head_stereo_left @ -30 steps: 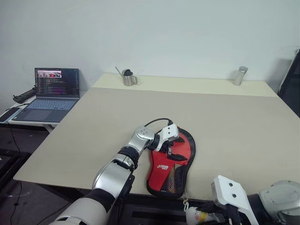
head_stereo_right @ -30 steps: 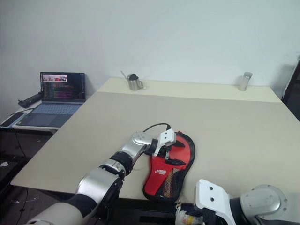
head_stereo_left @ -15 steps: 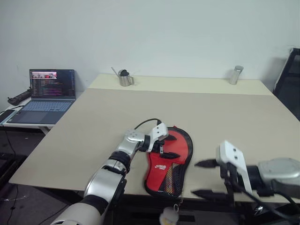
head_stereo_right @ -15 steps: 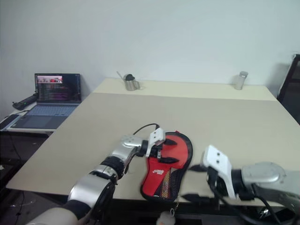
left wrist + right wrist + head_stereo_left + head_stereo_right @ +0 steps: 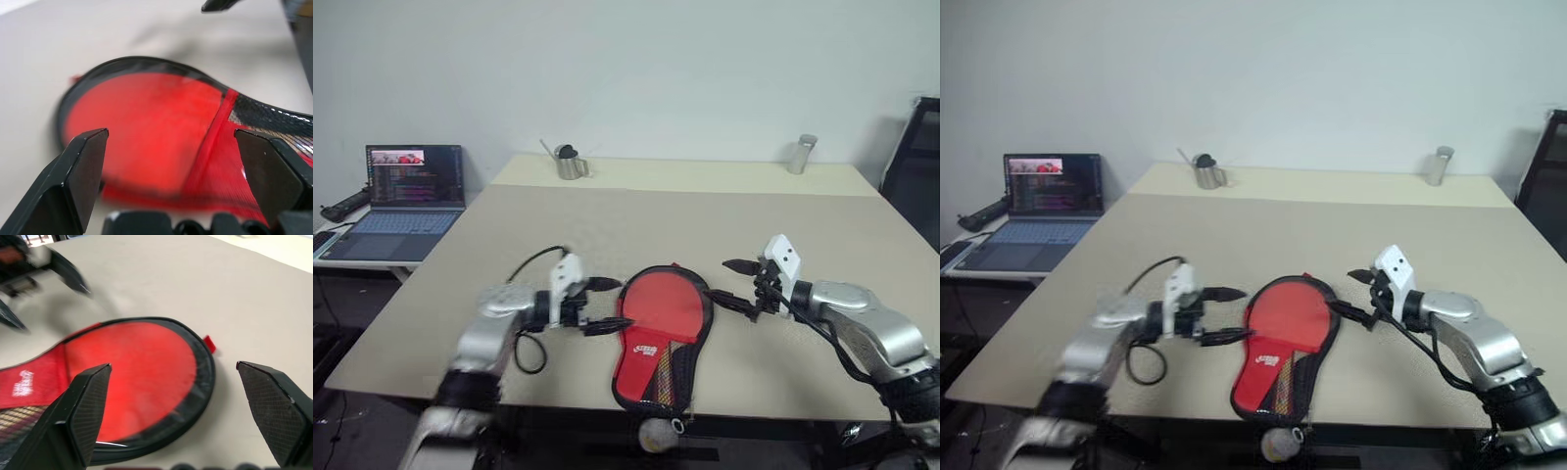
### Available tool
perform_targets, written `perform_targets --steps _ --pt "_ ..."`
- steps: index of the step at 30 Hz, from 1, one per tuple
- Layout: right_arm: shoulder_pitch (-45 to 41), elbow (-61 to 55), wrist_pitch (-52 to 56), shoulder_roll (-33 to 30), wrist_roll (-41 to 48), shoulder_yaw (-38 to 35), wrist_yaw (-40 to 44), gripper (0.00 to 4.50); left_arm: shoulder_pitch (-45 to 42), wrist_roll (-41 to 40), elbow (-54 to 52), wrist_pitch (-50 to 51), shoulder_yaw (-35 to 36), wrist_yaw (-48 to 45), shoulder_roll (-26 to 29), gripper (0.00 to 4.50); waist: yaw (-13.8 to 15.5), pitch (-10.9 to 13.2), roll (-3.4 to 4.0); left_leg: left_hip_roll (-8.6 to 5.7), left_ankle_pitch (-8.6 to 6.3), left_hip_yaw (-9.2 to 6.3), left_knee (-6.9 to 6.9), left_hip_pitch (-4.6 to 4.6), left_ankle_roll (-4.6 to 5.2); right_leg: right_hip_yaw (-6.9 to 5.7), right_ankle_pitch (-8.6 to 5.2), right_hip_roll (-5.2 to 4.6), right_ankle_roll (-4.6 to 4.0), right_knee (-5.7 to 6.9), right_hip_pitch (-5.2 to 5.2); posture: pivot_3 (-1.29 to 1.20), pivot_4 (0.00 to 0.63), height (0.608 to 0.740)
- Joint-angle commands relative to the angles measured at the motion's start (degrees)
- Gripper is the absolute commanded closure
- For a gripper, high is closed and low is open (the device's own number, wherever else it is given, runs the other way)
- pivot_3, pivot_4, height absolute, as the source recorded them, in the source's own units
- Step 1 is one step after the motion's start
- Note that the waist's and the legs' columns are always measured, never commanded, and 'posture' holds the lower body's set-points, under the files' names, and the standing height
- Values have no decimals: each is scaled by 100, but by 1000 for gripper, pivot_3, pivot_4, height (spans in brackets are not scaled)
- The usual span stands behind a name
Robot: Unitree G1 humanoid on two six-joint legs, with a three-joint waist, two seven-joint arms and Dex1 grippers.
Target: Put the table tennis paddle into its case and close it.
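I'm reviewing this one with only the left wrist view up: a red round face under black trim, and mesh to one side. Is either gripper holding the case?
Observer: No. The left gripper and the right gripper flank the case, jaws open, with the fingertips of each near the case's edge.
Operator: Where does the case lie on the table?
Observer: Near the front edge of the table, its narrow end reaching that edge.
Operator: Is the paddle's handle sticking out anywhere?
Observer: I can't see a wooden handle; the narrow end shows a white logo and black mesh.
Operator: Anything else on the table?
Observer: A small metal pitcher and a metal canister stand along the far edge.
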Motion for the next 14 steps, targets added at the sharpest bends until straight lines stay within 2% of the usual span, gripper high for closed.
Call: perform_targets --steps 1,6,10,14 --pt "-312 834 -608 83 -307 -391 490 14 462 -328 -1265 619 323 655 134 0 41 1 1 0 0 0 0 0 0 -1 0 0 0 0 1 0 150 740" --pt "-665 1573 -826 100 -644 -675 626 14 630 -524 -1489 684 315 812 302 0 79 5 9 -3 0 0 2 2 -1 -5 8 -4 -12 1 4 0 150 740" --pt "-603 1477 -841 170 -877 -763 555 14 661 -534 -1117 318 240 709 378 0 44 6 11 -1 0 3 -2 6 -1 -4 8 -3 -14 2 4 0 150 740" --pt "-718 1679 -757 21 -1190 -661 764 14 678 -419 -911 42 124 1074 125 0 31 7 12 -1 0 10 -4 6 0 1 8 -3 -15 1 2 0 150 740"
